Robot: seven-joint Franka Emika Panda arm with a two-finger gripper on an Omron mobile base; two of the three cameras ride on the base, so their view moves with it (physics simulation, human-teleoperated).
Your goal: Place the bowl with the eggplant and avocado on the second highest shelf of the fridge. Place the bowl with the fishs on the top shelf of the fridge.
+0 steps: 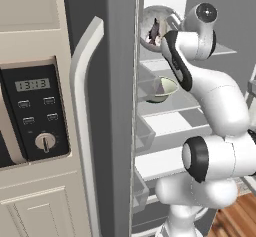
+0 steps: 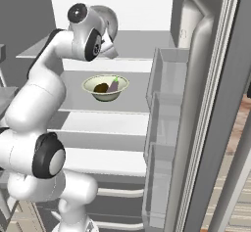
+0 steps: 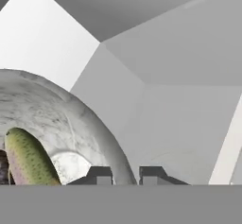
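A white robot arm reaches into an open fridge, whose bright white inside fills the middle of both base views.

In the right base view, the glossy cream-green bowl sits on a shelf a little above the middle of the frame. The dark avocado and the purple eggplant lie inside it. This shelf is one below the uppermost, so that half of the task looks done.

Higher up, at the top centre of the left base view, the grey stone-look bowl is at the level of the top shelf, tilted so its inside faces the camera. A dark fish shows inside it. The arm's wrist hides much of the bowl from both sides.

In the hand view, the claw sits at the bottom centre, its two dark tips on either side of the bowl's rim and seemingly clamped on it. A speckled yellowish-green fish rests in the bowl at the lower left of that frame. The fridge's pale back corner lies beyond.

The step in hand seems to be setting this bowl down on the top shelf. To do it well, the bowl should be levelled first so the fish stay in. It should then be lowered until its base rests flat, well back from the shelf's front edge. Only then should the claw part and lift straight off the rim, without dragging the bowl.
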